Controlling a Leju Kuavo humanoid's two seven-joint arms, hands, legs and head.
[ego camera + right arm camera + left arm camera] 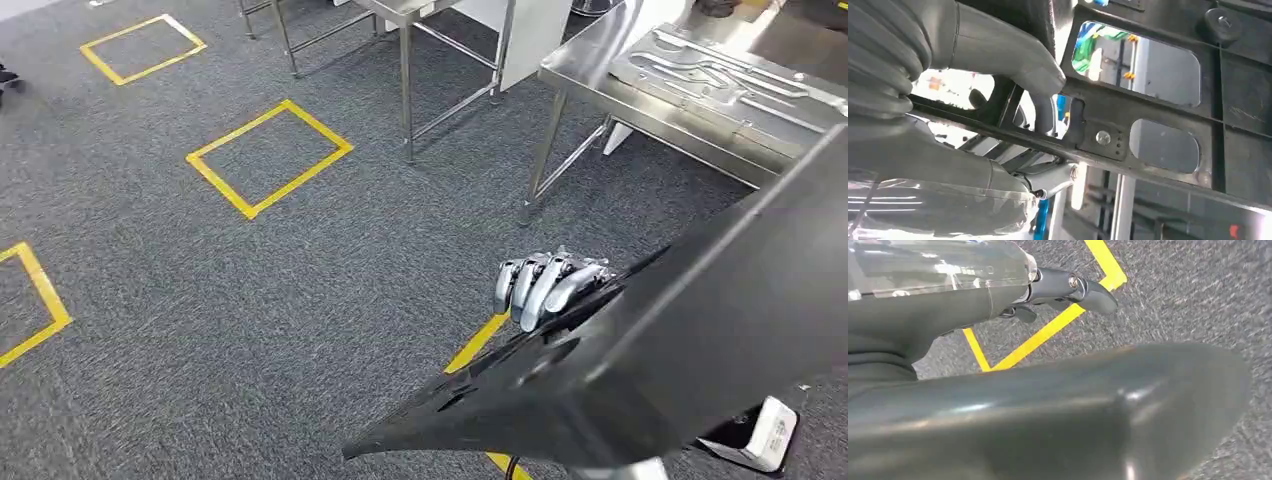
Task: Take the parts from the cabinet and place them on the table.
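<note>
Head view: we looked down at carpet floor point(300, 280) and bench point(640, 90). Wrist views: we sat close behind each hand, all sharing the black panel point(640, 370).

Yellow tape squares point(268, 157) on grey carpet point(250, 300).

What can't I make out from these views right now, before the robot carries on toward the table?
- Left hand: head view doesn't show its fingers; the black panel hides them.
- Black panel: cut off by the head view's right edge; full outline unknown.
- Steel table: its top is cut off by the picture's edge, so free space beside the metal part is unclear.
- Right hand: grips the panel's frame; fingertips hidden behind it.
</note>
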